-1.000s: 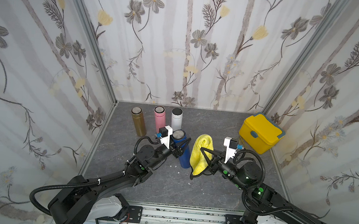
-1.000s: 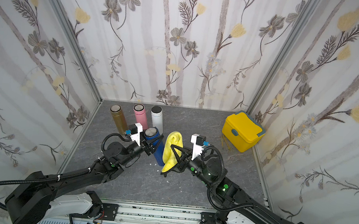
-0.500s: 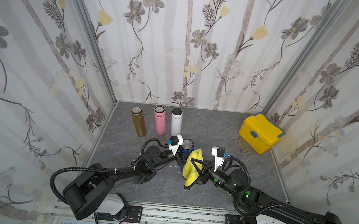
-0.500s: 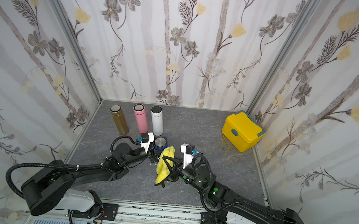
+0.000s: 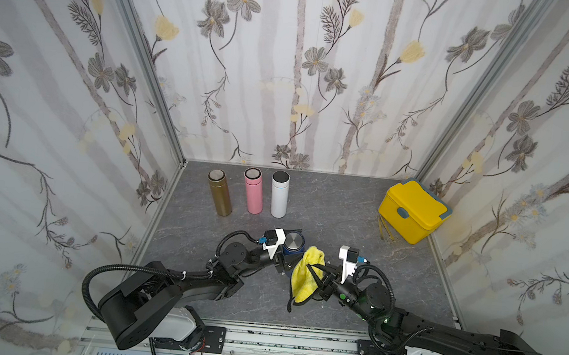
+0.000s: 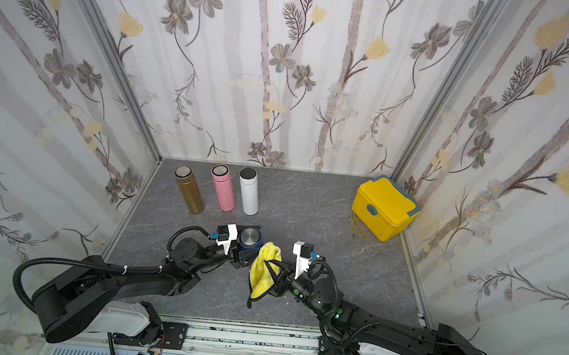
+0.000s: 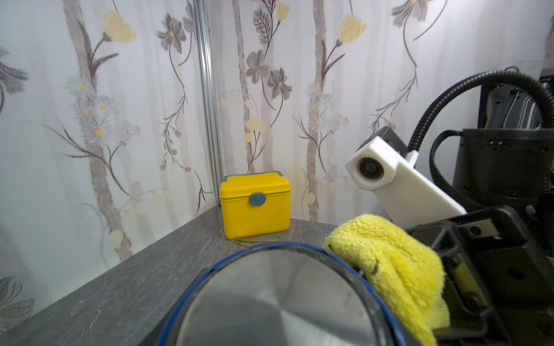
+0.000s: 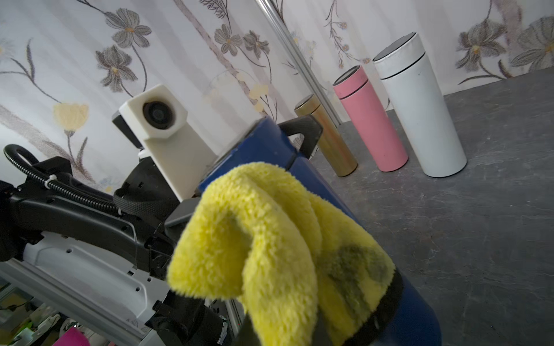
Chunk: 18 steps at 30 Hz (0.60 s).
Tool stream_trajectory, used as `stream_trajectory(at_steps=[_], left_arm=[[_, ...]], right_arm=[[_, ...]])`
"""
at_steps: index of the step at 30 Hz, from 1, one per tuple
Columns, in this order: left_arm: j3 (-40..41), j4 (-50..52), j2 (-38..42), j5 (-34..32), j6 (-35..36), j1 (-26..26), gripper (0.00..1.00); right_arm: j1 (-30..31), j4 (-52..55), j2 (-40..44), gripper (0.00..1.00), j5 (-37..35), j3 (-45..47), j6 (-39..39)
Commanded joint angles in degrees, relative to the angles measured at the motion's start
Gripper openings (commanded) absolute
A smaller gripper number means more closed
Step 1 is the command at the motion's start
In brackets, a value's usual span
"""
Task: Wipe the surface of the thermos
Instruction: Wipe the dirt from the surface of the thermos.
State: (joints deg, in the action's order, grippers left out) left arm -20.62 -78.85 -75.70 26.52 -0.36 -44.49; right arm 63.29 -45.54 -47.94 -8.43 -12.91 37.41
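The blue thermos [image 5: 294, 242] with a steel lid is held in the air over the table's middle in both top views, and my left gripper [image 5: 289, 257] is shut on its body. The lid [image 7: 278, 302] fills the bottom of the left wrist view. My right gripper [image 5: 314, 275] is shut on a yellow cloth [image 5: 306, 273], which presses against the thermos's right side. In the right wrist view the cloth [image 8: 254, 239] drapes over the blue body [image 8: 419, 317]. The jaws of both grippers are hidden in their own wrist views.
Three thermoses stand in a row at the back left: gold [image 5: 219, 193], pink [image 5: 253, 191] and white [image 5: 279, 195]. A closed yellow box [image 5: 413, 212] sits at the back right corner. Floral walls enclose three sides.
Both arms have come down towards the table. The cloth has slid lower along the thermos's side. Both grips are unchanged.
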Motion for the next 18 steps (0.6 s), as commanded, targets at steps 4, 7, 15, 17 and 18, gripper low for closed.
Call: stream_trajectory(at_steps=[4,7,15,17,18], left_arm=[[-1.8,-2.0,6.9,-5.0,-2.5,-0.4,0.00],[-1.8,-1.3,9.0,-4.5,-5.0,-0.4,0.00],[-4.3,-1.4,6.1,-0.1,-8.5,-0.7,0.00],[-4.5,-2.5,5.0,0.7,-9.2,-0.6,0.00],[-4.7,-3.2,4.6,1.1,-9.9,-0.7,0.00]], right_arm=[[-0.1,11.0,6.2,0.00,-6.8,-8.4,-3.8],[-0.1,13.9,3.5,0.00,-4.6,-13.3,-4.1],[-0.1,-1.8,-7.4,0.00,-2.7,-1.8,2.2],[-0.2,-4.1,-6.8,0.00,-3.0,0.3,2.4],[-0.1,-2.3,-5.3,0.00,-3.5,-0.4,1.7]])
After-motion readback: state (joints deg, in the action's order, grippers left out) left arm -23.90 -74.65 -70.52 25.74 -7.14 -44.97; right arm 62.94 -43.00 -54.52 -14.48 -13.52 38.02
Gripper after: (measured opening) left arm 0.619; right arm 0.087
